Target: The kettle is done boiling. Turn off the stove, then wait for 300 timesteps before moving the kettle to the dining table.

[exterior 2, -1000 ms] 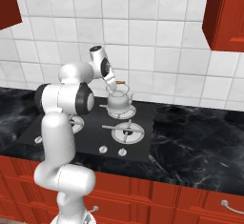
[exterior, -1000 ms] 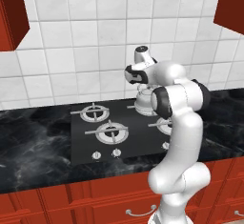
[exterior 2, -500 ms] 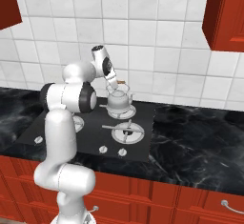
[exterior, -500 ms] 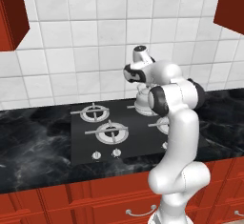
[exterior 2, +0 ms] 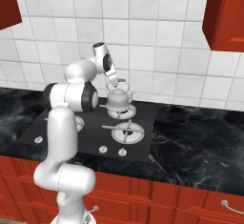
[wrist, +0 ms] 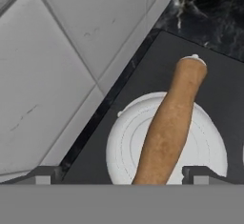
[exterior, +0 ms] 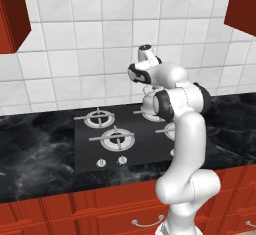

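Note:
The silvery kettle stands on the back right burner of the black stove, and the arm partly covers the kettle in the left base view. My gripper hangs just above it, pointing down. In the hand view the orange-brown handle arches over the pale lid and runs down between my two fingertips. The gripper is open, with its fingers wide apart on either side of the handle. The dining table is out of view.
White knobs line the stove's front edge. A white tiled wall rises right behind the kettle. Red cabinets hang at the upper right, and black marble counter stretches to the right of the cooktop.
The arm's elbow has shifted slightly sideways, while the hand has stayed over the kettle's handle. The kettle has not moved.

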